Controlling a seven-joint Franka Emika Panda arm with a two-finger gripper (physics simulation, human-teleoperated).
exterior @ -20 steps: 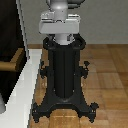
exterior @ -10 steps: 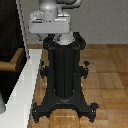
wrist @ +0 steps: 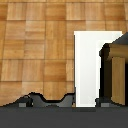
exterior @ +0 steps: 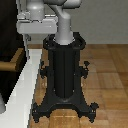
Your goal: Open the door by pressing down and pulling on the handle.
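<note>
The door [exterior: 7,35] is a dark panel at the exterior view's left, set in a white frame [exterior: 24,87]. The tan handle [exterior: 12,64] projects from it. My gripper [exterior: 31,42] hangs from the grey hand above and beside the handle, apart from it. Its fingers look spread and hold nothing. In the wrist view the handle [wrist: 119,62] shows past the white frame [wrist: 92,65], with a strip of the dark door [wrist: 104,80] between them. My fingertips show along the bottom edge there.
My black pedestal base [exterior: 62,70] stands in the middle on the wooden floor [exterior: 107,75], right next to the white frame. Its spreading feet [exterior: 65,107] reach toward the frame's edge.
My hand has moved toward the exterior view's left, from above the pedestal toward the door and handle. The door and handle have not moved.
</note>
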